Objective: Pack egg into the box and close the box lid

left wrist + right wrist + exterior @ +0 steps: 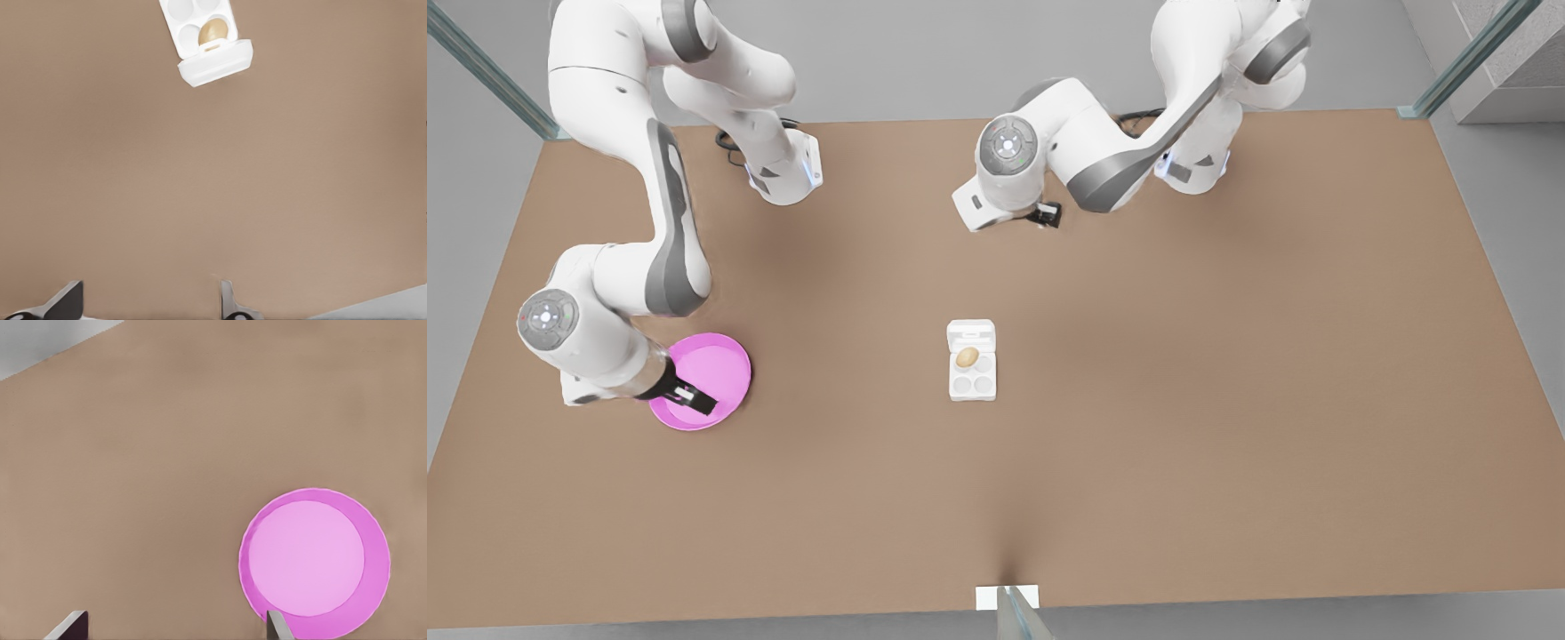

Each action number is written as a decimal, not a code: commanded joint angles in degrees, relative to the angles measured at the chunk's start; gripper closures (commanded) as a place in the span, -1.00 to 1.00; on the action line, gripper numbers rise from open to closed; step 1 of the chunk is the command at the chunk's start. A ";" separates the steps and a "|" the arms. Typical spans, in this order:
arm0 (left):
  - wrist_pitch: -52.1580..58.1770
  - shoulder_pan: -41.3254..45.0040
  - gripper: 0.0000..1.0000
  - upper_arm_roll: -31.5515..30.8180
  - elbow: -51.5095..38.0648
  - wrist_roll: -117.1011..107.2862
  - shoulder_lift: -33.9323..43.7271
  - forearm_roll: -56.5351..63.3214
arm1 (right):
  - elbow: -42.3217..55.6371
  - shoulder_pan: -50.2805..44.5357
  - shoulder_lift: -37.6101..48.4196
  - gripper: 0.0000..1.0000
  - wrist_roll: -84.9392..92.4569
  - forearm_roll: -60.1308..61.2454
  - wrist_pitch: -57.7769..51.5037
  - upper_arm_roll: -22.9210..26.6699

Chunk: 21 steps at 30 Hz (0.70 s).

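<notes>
Left gripper (1047, 214), fingers (67, 301) spread wide and empty, waits well short of the small white four-cup carton (972, 372). A tan-brown oval egg (967, 357) already sits in a cup beside the open white hinged lid (971, 335); a careless push could slide the carton. Right gripper (692, 398), likewise apart and empty, hangs over the round pink plate (725, 360).

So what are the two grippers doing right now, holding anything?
Left gripper: open, empty, up near the far side of the table.
Right gripper: open, empty, over the pink plate.
</notes>
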State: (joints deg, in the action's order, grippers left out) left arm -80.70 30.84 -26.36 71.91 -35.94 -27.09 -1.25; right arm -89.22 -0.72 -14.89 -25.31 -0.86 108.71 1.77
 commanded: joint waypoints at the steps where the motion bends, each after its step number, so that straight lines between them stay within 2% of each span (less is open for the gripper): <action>1: -9.74 1.50 -1.00 -0.10 0.16 -36.30 -3.58 2.31 | 5.98 1.34 4.86 -1.00 28.57 -2.22 -23.10 -0.71; 2: -11.32 0.97 -1.00 0.08 0.16 -36.39 -5.61 2.31 | 3.27 3.10 11.80 -1.00 33.48 -1.87 -24.94 -3.18; 3: -14.83 0.97 -1.00 2.01 0.16 -36.04 -8.07 2.40 | 2.82 2.84 13.48 -1.00 33.23 -1.78 -25.65 -3.87; 5: -21.25 -0.43 -1.00 2.19 0.25 -35.25 -12.82 6.88 | 4.31 3.10 10.14 -1.00 32.79 -1.87 -24.68 -4.23; 10: -28.72 -0.61 -1.00 2.27 0.25 -36.13 -18.62 14.70 | 4.40 2.83 9.17 -1.00 35.24 -3.88 -26.44 -4.32; 12: -29.96 -0.70 -1.00 2.27 0.25 -36.13 -19.93 16.37 | 4.75 3.27 7.94 -1.00 37.01 -6.61 -22.66 -4.23; 15: -33.39 0.44 -1.00 2.36 4.03 -37.97 -19.14 18.74 | 4.31 2.83 7.59 -1.00 35.42 -6.00 -23.45 -4.32; 16: -33.56 0.71 -1.00 2.27 4.11 -39.98 -19.67 21.90 | 4.49 2.92 7.68 -1.00 35.51 -6.00 -23.63 -4.32; 21: -32.51 -1.40 -1.00 1.92 2.01 -38.94 -18.62 21.73 | 4.14 3.01 6.01 -1.00 35.51 -6.44 -22.75 -4.23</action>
State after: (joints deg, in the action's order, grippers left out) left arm -111.20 29.90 -24.35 74.22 -61.80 -45.97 19.50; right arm -85.02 2.36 -8.59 -1.21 -7.08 86.09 -2.51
